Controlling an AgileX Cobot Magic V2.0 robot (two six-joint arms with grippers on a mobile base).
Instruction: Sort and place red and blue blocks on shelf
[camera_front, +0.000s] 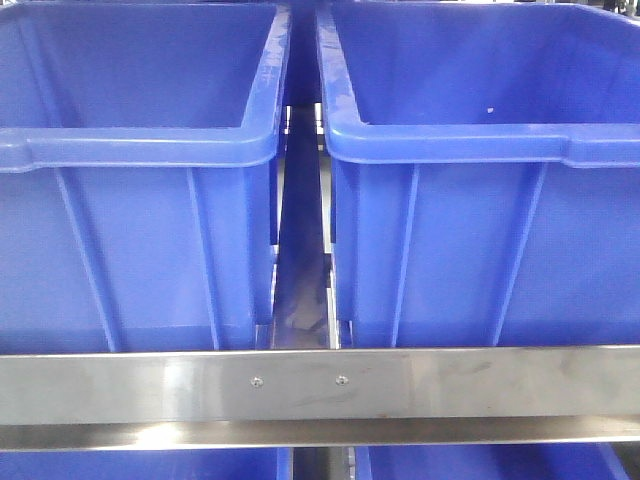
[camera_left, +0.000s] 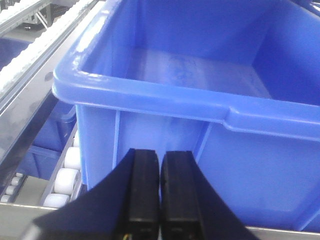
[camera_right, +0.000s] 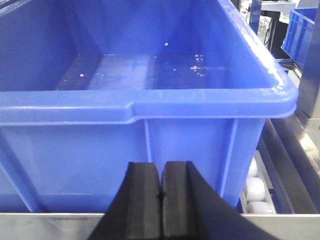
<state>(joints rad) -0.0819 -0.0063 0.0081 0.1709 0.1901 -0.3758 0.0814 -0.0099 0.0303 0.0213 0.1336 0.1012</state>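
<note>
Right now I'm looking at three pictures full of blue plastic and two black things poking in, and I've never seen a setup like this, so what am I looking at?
A two-armed robot faces a steel shelf. The front view shows two big blue bins, the left bin and the right bin, side by side behind the shelf's shiny front rail. The other two pictures come from cameras on the wrists. The black things are the left gripper and the right gripper, each closed, holding nothing, in front of a bin. White rollers sit beside the bins. No red or blue blocks are visible.

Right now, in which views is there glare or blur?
Front view: glare patches on the shelf rail, bins soft. Left wrist view: the gripper is blurred, haze on the bin floor. Right wrist view: sheen on the bin floor.
</note>
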